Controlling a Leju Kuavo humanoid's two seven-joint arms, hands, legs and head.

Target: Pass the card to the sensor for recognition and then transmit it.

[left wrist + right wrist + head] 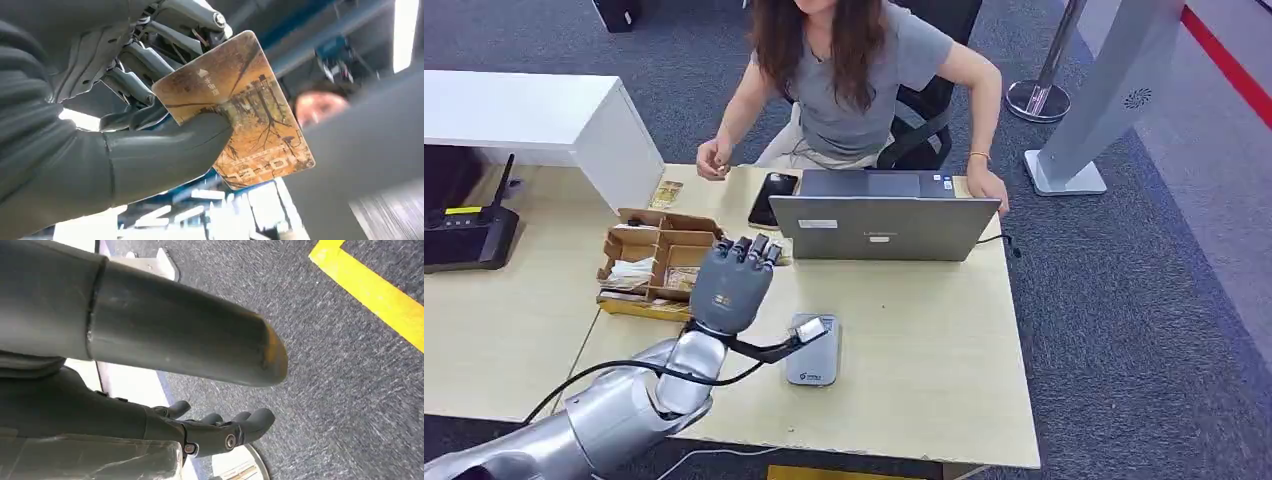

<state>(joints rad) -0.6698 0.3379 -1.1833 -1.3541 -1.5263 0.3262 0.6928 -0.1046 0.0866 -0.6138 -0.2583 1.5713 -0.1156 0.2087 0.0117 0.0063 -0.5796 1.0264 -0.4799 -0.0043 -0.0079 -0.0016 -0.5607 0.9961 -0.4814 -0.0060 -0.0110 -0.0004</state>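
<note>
The left hand was seen raised above the wooden counter, with its back turned to the head camera and its fingers pointing toward 12 o'clock. In the left wrist view the card, printed in brown and yellow with bare trees, was pinched between the thick thumb and the darker fingers, so the hand was clamped on it. A grey sensor lay flat on the counter, at about 4 o'clock from the left hand and near it. An open grey laptop stood at about 1 o'clock from the hand, with a black phone just beside it. A brown cardboard tray with small items was placed at 9 o'clock from the hand. A person in a grey shirt was seated behind the counter. The right hand was seen hanging above the grey carpet floor, its fingers apart and slightly curved, and nothing was held in it.
</note>
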